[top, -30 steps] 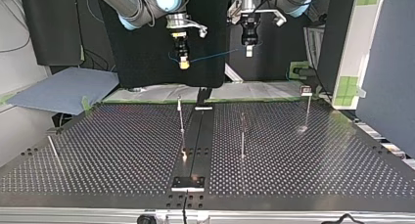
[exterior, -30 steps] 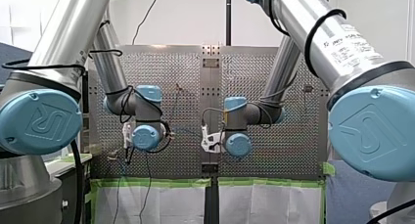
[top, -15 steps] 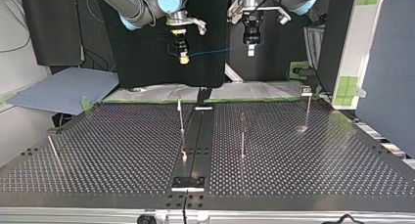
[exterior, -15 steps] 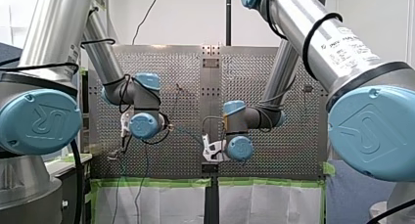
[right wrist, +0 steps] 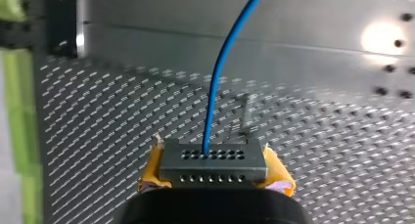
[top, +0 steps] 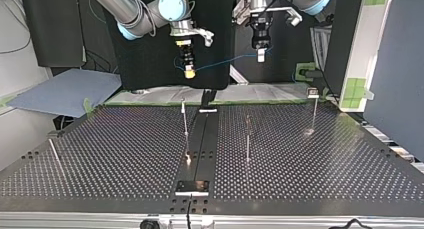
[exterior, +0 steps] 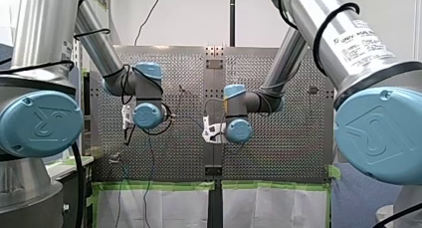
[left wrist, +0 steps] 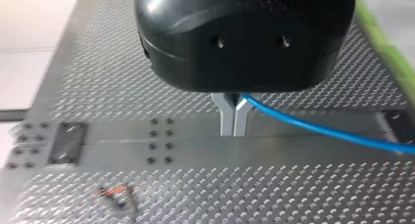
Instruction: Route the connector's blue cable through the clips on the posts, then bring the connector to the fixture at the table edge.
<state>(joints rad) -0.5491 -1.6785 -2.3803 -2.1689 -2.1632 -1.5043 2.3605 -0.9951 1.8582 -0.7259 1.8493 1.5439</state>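
In the top view both arms hang high over the far edge of the perforated counter (top: 125, 154), in the upper middle of the frame. My right tool (top: 189, 75) comes down left of centre and shows a yellow tip. My left tool (top: 260, 57) hangs right of centre, a little higher. The blue cable (top: 225, 62) runs between them in a shallow sag, well above the counter and well apart from the posts (top: 185, 120).

In the right wrist view my right tool (right wrist: 214, 179) is clamped on the connector (right wrist: 215, 160), a small grey block with two rows of holes. Its yellow pads (right wrist: 152, 177) press against the block's two ends. The cable leaves one hole in the block's face and runs straight ahead of the tool over the counter.

In the left wrist view my left tool (left wrist: 233, 132) has its two metal fingers (left wrist: 226, 119) pinched together. The cable comes out from between them, close under the black housing, and trails off to one side.

On the counter in the top view, one post stands just left of the central dark rail (top: 202, 134) and one just right of it. A third stands toward the right of the frame with a small clip (top: 313, 93) on top, and a fourth leans at the lower left. A dark plate (top: 192, 187) lies at the rail's near end, bottom centre
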